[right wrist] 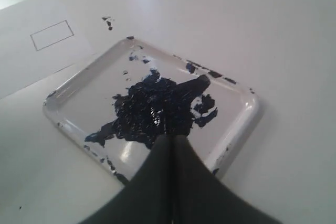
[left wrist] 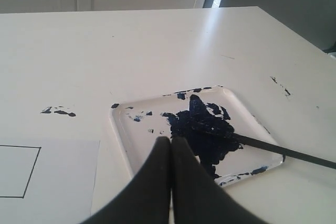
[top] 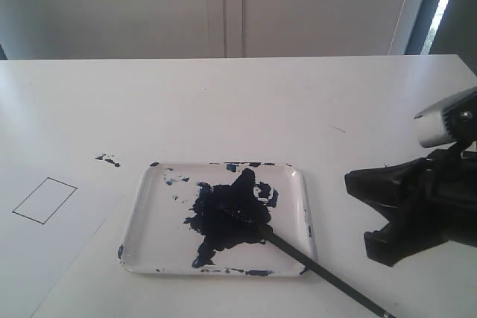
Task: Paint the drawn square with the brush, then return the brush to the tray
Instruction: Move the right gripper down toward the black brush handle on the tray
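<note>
White table [top: 223, 102] fills the frame. Paper sheet [top: 52, 266] sits lower left, tray [top: 153, 214] bottom centre w/ a navy paint blot [top: 223, 217] in its middle. My right pincer [right wrist: 170, 140] is pressed together & empty, mid-right in the ext. view, apart from the tray. Left pincer [left wrist: 170, 141] is also together, nothing in it. Brush [top: 320, 272] lies w/ its tip in the blot, handle crossing the rim toward lower right. Drawn square [top: 45, 199] at far left is outline only, no paint. Nothing done yet: pick-up, painting & return all remain.
</note>
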`<state>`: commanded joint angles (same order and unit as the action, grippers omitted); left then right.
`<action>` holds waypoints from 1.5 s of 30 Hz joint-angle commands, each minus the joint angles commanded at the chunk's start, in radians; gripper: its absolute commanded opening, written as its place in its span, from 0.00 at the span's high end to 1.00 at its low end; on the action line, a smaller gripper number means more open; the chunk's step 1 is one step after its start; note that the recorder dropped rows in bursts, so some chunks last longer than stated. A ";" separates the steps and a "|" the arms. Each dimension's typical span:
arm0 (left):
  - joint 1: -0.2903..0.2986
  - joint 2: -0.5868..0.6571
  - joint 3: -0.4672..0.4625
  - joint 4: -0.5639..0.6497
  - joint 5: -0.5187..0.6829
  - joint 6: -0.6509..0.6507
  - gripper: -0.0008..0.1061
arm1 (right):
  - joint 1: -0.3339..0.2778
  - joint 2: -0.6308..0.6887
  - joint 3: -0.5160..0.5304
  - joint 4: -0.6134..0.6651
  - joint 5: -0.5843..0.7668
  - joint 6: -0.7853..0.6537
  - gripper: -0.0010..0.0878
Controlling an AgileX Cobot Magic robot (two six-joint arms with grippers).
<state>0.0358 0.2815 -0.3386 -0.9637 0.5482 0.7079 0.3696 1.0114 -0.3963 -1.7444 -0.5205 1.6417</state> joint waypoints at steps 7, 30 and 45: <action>0.000 0.000 0.000 0.000 0.000 0.000 0.99 | 0.000 0.107 -0.004 0.036 0.060 0.026 0.99; 0.000 0.000 0.000 0.015 -0.026 0.006 0.99 | 0.000 0.107 -0.004 0.043 0.069 0.018 0.99; 0.000 0.000 0.000 0.015 -0.026 0.006 0.99 | 0.000 0.107 0.000 0.449 0.165 -0.372 0.99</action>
<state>0.0358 0.2815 -0.3386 -0.9491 0.5224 0.7138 0.3696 1.1188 -0.3962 -1.2954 -0.3557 1.2699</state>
